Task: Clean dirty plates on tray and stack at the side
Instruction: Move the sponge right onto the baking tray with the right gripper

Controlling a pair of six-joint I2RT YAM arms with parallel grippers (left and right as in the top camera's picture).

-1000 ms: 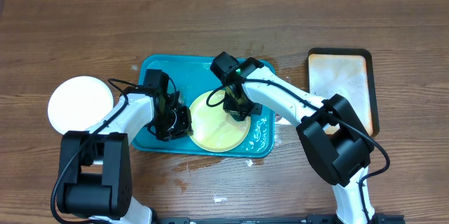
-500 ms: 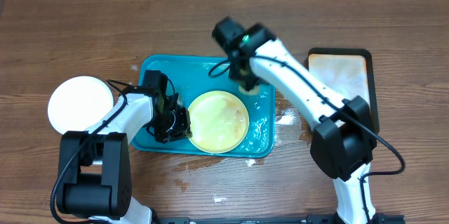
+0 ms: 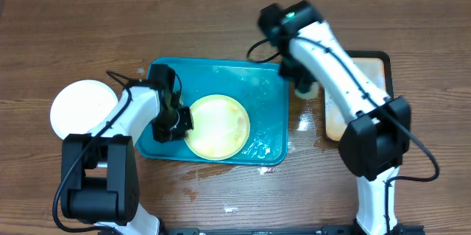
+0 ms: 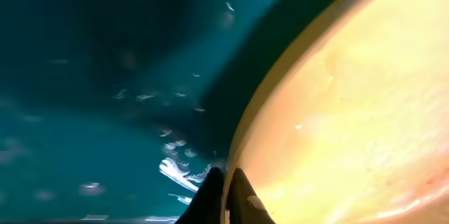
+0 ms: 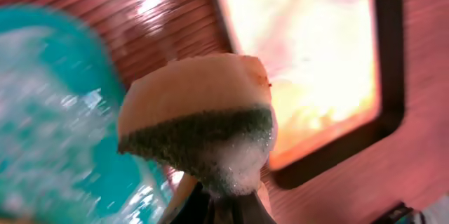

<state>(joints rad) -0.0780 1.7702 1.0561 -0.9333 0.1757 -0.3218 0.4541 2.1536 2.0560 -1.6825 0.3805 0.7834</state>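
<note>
The pale yellow plate [image 3: 215,127] lies on the teal tray [image 3: 265,95], wet and shiny. My left gripper [image 3: 179,122] is shut on the plate's left rim. In the left wrist view, the fingertips [image 4: 224,185] pinch the rim of the yellow plate [image 4: 351,112] above the tray floor [image 4: 105,76]. A white plate [image 3: 84,107] sits on the table left of the tray; I cannot tell if another lies under it. My right gripper [image 3: 305,86] is shut on a soapy yellow-and-green sponge [image 5: 200,122], over the table between the two trays.
A black-rimmed beige tray [image 3: 360,95] stands right of the teal tray and shows in the right wrist view [image 5: 309,55]. Water and foam lie on the teal tray and on the wooden table by its right and front edges [image 3: 305,123].
My right arm lifted the sponge off the yellow plate and swung it right, past the teal tray's edge. My left gripper shifted the yellow plate slightly left.
</note>
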